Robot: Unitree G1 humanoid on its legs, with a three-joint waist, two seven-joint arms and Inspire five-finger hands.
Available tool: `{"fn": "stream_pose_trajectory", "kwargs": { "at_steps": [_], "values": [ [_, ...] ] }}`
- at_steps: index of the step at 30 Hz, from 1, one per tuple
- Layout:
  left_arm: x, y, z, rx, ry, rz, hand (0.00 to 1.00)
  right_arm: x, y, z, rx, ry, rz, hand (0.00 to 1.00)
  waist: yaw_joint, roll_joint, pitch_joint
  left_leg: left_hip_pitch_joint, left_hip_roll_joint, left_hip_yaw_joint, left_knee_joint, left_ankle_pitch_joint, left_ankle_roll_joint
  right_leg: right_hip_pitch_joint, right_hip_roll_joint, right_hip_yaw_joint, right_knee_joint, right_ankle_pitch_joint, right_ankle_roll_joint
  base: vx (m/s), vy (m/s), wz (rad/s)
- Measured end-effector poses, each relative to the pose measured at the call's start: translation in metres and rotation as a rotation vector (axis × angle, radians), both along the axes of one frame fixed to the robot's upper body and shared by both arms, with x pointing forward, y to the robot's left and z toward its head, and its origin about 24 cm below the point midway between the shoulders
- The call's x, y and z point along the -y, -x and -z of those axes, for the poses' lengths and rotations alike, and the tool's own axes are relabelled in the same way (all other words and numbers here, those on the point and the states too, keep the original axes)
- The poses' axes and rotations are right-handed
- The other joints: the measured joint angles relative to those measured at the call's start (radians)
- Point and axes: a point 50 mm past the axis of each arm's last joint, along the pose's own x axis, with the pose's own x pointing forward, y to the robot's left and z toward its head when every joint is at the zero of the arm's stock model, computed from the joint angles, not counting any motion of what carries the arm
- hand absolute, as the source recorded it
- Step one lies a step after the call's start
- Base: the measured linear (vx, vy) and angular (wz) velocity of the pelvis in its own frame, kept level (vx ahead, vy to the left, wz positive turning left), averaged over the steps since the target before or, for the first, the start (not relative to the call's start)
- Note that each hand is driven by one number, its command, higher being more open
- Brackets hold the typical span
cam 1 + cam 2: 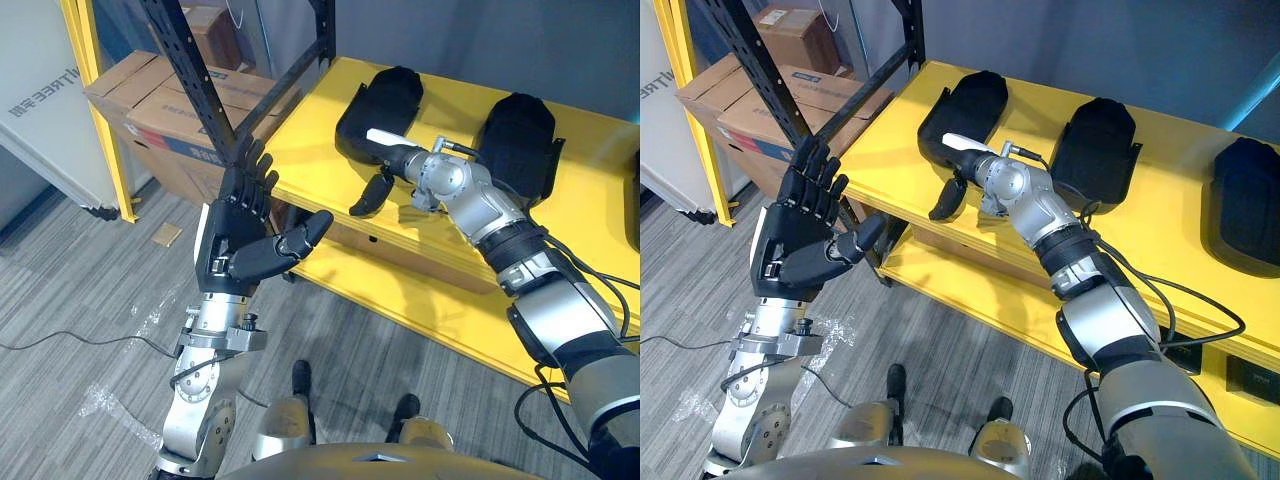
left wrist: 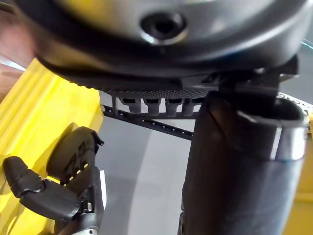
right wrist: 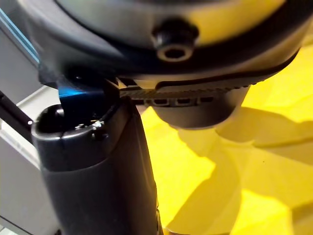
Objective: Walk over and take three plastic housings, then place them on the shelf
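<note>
Shelf [image 1: 890, 150]: yellow, carrying three black plastic housings in a row, well apart from one another.
Left housing [image 1: 965, 105]: lies on the shelf, with the right hand beside its near edge.
Middle housing [image 1: 1100, 140]: lies on the shelf, untouched.
Right housing [image 1: 1250, 200]: lies on the shelf, untouched.
Right hand [image 1: 970, 160]: white-covered thumb against the left housing; fingers [image 1: 372, 195] droop to the shelf; the hand is open.
Left hand [image 1: 235, 240]: raised off the shelf's corner, fingers spread straight, holding nothing.
Cardboard boxes [image 1: 140, 100]: closed, beside the shelf.
</note>
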Motion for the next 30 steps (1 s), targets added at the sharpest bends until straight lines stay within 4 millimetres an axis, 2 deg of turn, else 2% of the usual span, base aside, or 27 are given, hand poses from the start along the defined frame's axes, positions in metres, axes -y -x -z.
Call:
{"fn": "stream_pose_trajectory", "kwargs": {
  "at_steps": [15, 21, 25, 30],
  "values": [
    [0.003, 0.000, 0.000, 0.002, -0.024, 0.006, 1.00, -0.003, 0.006, 0.015, -0.018, -0.002, -0.033, 1.00, 0.002, -0.019, -0.021, 0.004, 0.000, 0.002, 0.000, 0.006, 0.008, 0.004, 0.000, 0.001, -0.002, 0.000, 0.000, 0.00, 0.000, 0.00],
    [0.003, 0.000, 0.000, 0.001, -0.024, 0.007, 1.00, -0.006, 0.006, 0.019, 0.055, -0.006, -0.018, 1.00, 0.004, -0.024, -0.034, 0.003, 0.000, 0.002, 0.000, 0.006, 0.008, 0.005, 0.001, 0.001, -0.006, 0.002, 0.002, 0.00, 0.000, 0.00],
    [0.003, 0.000, 0.001, -0.001, -0.022, 0.005, 1.00, -0.006, 0.005, 0.005, 0.175, -0.077, 0.000, 1.00, 0.006, -0.025, -0.035, 0.006, 0.000, 0.000, 0.000, 0.007, 0.009, 0.016, 0.005, 0.000, -0.023, 0.011, 0.001, 0.00, 0.000, 0.00],
    [0.003, 0.002, 0.003, -0.014, -0.023, 0.008, 1.00, -0.014, 0.005, -0.044, 0.349, -0.195, -0.014, 1.00, 0.003, -0.025, -0.035, 0.005, 0.004, 0.000, 0.001, 0.008, 0.009, 0.023, 0.013, 0.001, -0.041, 0.019, 0.002, 0.02, -0.021, -0.01]
  ]
}}
